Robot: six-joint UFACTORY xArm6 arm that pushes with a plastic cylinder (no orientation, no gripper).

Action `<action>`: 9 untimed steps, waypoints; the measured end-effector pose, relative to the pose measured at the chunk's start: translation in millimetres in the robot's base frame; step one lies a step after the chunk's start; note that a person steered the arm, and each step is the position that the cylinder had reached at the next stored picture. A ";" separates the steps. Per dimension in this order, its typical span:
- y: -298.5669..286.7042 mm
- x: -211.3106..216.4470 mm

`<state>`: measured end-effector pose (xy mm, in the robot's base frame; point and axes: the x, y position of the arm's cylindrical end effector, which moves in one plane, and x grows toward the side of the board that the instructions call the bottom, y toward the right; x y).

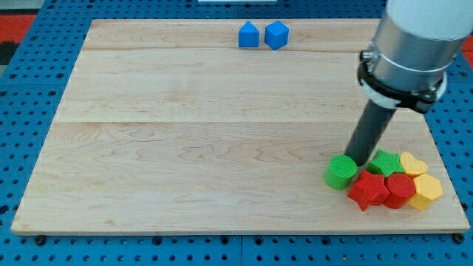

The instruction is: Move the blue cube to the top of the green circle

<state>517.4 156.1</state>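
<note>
Two blue blocks sit side by side at the view's top. The left one (249, 35) has a pointed, house-like top; the right one (276, 35) looks like the blue cube. The green circle (341, 172), a short cylinder, lies at the lower right of the wooden board (185, 133). My tip (360, 159) rests just right of and above the green circle, touching or nearly touching it, far from the blue blocks.
A cluster lies right of the green circle: a second green block (385, 162), a red star (367, 191), a red block (400, 190), and two yellow blocks (412, 163) (426, 191). The arm's large grey body (414, 44) hangs over the upper right. Blue pegboard surrounds the board.
</note>
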 end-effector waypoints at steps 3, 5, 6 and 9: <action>-74.1 -39.2; -64.1 8.3; -61.9 9.2; -37.7 1.2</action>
<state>518.6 118.4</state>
